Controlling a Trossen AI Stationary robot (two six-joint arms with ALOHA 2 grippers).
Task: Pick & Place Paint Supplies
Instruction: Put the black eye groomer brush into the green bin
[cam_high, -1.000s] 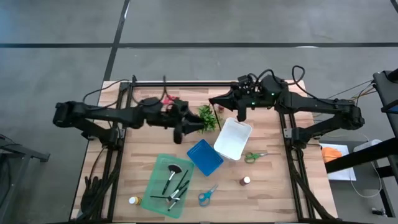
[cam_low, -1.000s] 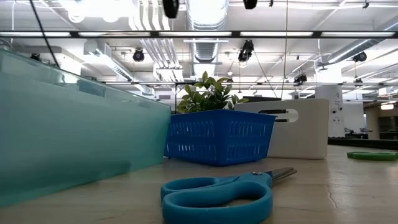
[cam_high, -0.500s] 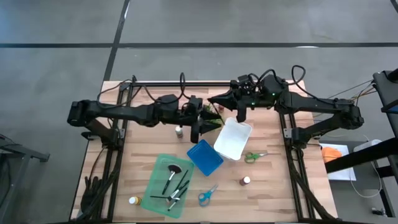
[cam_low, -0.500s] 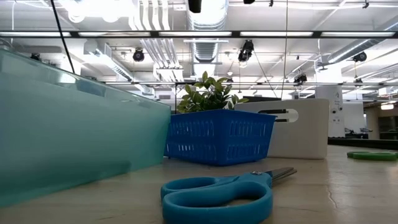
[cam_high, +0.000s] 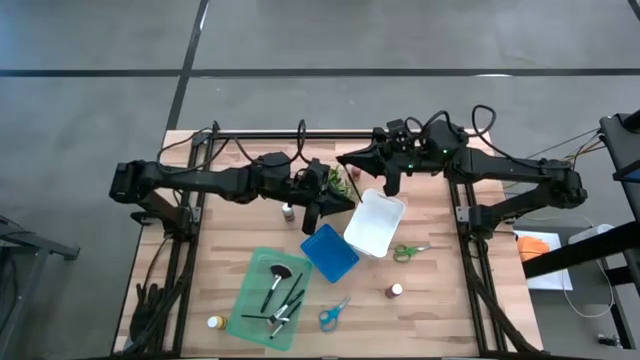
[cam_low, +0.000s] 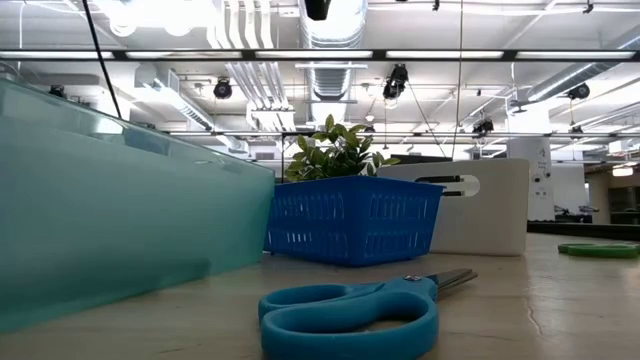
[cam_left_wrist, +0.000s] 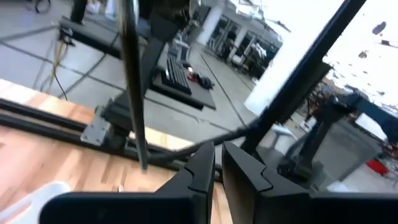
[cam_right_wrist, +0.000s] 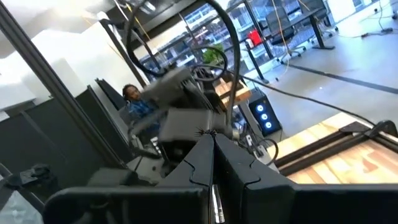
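Two dark tools, left (cam_high: 314, 215) nearly closed, right (cam_high: 391, 186) shut, flank the leafy plant (cam_high: 335, 182).

Wooden table (cam_high: 240, 240): teal tray (cam_high: 250, 290), blue basket (cam_high: 330, 252), white bin (cam_high: 375, 222), scissors (cam_high: 334, 313).

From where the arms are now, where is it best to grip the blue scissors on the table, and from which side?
The blue scissors lie flat on bare wood near the table's front edge, handles toward the front, blades pointing back and to the right, past the blue basket. Probably best to come straight down and pinch across the narrow part where the blades meet the handles; the loops are wide and rounded.
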